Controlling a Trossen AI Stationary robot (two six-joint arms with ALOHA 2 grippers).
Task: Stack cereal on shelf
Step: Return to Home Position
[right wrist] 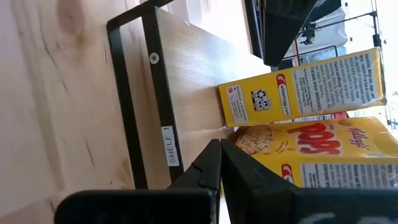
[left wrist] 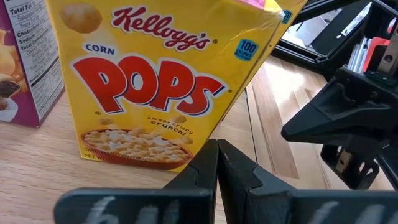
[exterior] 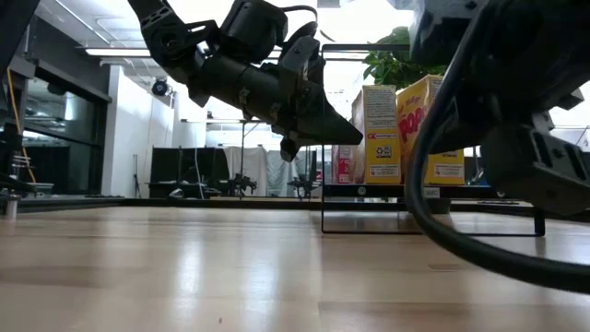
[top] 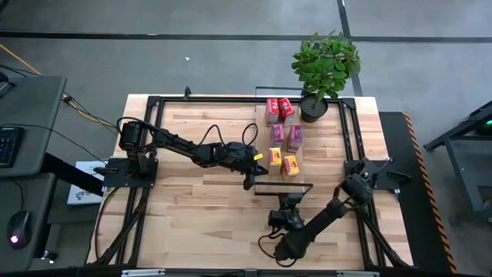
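From above, I see the cereal (top: 293, 136) all on the shelf (top: 283, 187): red pair (top: 278, 111) by the plant (top: 326, 65), pink-purple pair (top: 284, 136) mid, yellow pair (top: 282, 164) nearest, left gripper (top: 247, 181) just beside the yellow pair, right gripper (top: 290, 201) off the shelf's near end. Low view: yellow pair upright on the shelf. Wrist views: both grippers' fingers pressed together, clasping nothing.

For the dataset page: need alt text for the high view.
Six tiny cardboard cereal boxes, two red, two pink-purple, two yellow, stand in pairs on a narrow light-wood shelf beside a potted green plant. The left gripper hangs beside the yellow pair; the right gripper is just past the shelf's end.
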